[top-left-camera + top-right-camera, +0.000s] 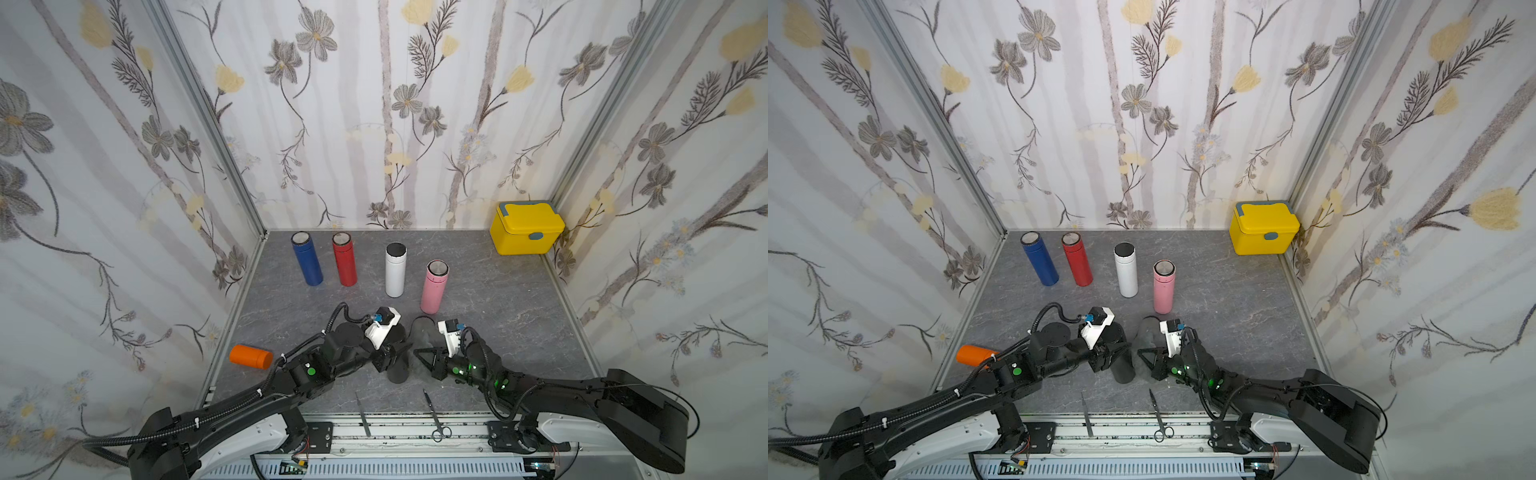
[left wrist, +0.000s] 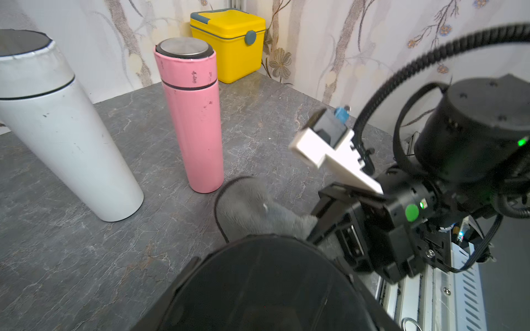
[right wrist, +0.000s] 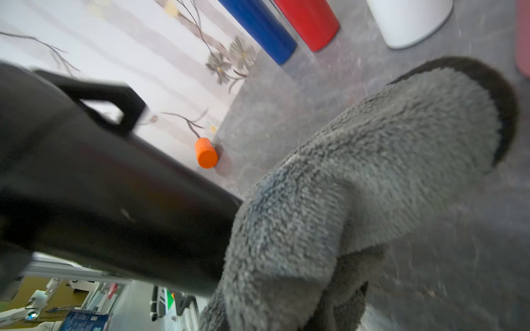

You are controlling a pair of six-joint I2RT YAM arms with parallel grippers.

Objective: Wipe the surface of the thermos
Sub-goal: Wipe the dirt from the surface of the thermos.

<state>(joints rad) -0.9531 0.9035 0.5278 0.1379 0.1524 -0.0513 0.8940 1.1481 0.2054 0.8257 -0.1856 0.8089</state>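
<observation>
The black thermos [image 1: 398,370] is kept upright near the middle of the front edge of the bench [image 1: 519,332]. It is clamped by the left end effector [image 1: 392,354], evidently so that it is steadied against the push of wiping. The grey cloth [image 3: 372,172] is pinched in the closed right end effector [image 1: 420,355] and appears to be pressed against the thermos's side. The pink thermos [image 1: 432,286] is left standing apart, behind.
</observation>
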